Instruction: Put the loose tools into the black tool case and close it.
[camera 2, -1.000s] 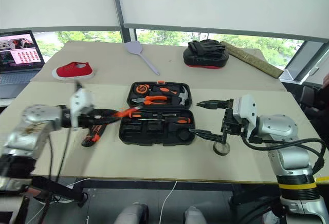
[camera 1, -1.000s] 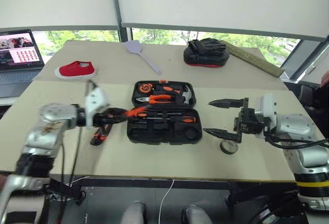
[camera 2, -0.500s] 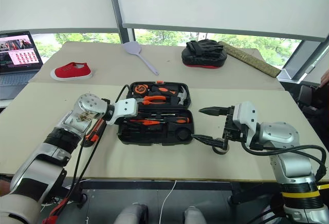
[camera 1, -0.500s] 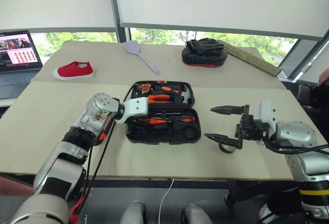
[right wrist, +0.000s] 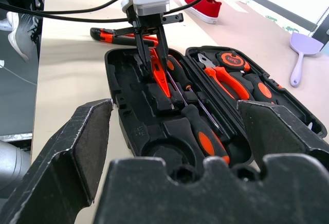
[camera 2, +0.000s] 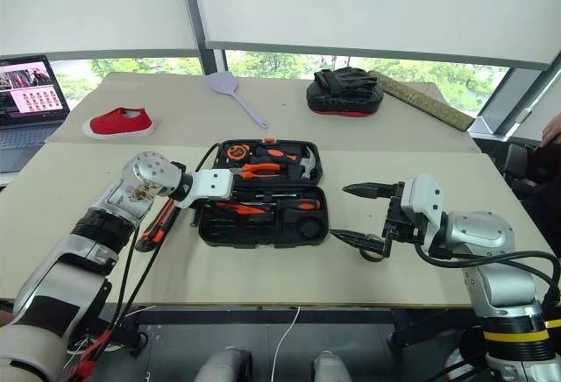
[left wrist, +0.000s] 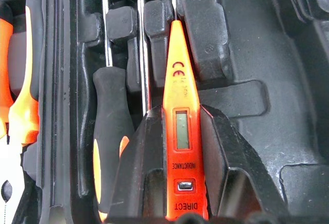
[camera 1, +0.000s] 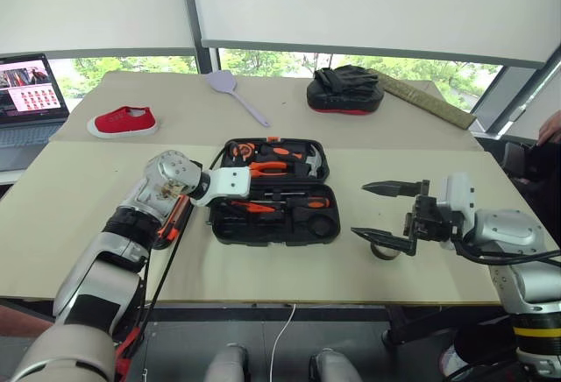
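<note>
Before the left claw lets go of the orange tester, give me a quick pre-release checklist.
1. Left claw shut on the slim orange tester: ok.
2. Tester's tip over a slot in the black tool case, beside the screwdriver already seated: ok.
3. Tester fully seated in its slot: cannot tell.
4. Right claw open and apart from the case: ok.
5. Utility knife still on the table left of the case: ok.
6. Small tape roll still on the table under the right claw: ok.

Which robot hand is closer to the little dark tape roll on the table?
The right. The right gripper hangs open directly over the tape roll, near the case's right end. The left gripper is in the black tool case, holding the slim orange tool.
</note>
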Robot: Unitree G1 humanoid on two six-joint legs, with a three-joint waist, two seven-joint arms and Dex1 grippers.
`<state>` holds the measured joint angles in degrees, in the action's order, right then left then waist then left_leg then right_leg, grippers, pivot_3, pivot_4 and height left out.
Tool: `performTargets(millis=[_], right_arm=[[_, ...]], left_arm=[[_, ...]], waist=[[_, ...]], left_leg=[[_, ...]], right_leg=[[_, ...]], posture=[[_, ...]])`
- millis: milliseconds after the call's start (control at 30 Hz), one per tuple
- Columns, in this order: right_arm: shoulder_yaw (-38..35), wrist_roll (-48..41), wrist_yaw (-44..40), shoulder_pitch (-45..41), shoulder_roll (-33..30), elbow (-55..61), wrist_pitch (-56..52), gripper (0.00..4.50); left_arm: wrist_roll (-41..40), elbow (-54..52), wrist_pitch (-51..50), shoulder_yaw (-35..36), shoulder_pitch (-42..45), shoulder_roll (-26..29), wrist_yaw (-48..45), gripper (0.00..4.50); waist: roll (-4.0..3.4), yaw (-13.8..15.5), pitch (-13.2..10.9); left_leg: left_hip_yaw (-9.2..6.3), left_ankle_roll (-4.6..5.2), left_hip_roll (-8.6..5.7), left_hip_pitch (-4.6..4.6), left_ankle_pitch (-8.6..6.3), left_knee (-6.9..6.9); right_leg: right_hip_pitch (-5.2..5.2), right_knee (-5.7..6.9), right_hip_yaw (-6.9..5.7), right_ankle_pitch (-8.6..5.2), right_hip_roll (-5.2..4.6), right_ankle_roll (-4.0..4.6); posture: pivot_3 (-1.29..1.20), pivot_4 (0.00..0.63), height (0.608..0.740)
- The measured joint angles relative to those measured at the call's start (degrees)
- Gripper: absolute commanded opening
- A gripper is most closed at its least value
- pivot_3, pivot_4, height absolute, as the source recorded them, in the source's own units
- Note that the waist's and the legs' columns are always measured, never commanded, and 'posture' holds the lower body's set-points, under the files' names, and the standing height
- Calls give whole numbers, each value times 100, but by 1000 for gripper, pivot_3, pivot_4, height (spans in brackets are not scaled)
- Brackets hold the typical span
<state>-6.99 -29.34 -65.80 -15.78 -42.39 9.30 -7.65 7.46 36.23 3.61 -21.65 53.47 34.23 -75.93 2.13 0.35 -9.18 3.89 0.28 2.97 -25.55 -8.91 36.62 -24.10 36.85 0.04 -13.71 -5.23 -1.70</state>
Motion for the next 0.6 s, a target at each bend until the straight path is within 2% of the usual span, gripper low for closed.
performTargets(millis=[100, 267, 400, 533, 600], right_arm=[[-33, -1, -11, 52, 0, 2, 1, 4500], [-44, -2, -43, 129, 0, 2, 1, 4500], [-45, -2, -44, 128, 0, 2, 1, 4500], [-44, -2, -27, 129, 1, 7, 0, 4500], [-44, -3, -18, 133, 1, 17, 0, 4500]], left_arm=[[-336, -34, 22, 223, -219, -82, -117, 2685], [-1128, 56, 401, 1065, -276, -121, -103, 2685], [-1376, 52, 390, 1322, -329, -219, -61, 1667], [-1379, 181, 389, 1313, -580, -419, 39, 107], [-1283, 406, 384, 1262, -624, -515, 172, 107]], waist=[[0, 6, 0], [2, 24, -2], [2, 44, -2], [2, 41, -2], [2, 37, -2]], left_leg=[[0, 1, 0, -3, 0, 0], [-2, 2, 0, -12, -1, 14], [-1, 3, -1, -11, -1, 19], [-2, 3, -1, -12, -2, 20], [-2, 3, -1, -12, -1, 20]], right_leg=[[-4, 0, 1, 0, -1, 0], [-4, 3, -3, 1, -2, -2], [3, 2, -5, 2, -3, -6], [1, 3, -5, 3, -2, -6], [1, 4, -5, 3, -2, -6]], posture=[[0, 150, 740], [0, 150, 740], [0, 150, 740], [0, 150, 740], [0, 150, 740]])
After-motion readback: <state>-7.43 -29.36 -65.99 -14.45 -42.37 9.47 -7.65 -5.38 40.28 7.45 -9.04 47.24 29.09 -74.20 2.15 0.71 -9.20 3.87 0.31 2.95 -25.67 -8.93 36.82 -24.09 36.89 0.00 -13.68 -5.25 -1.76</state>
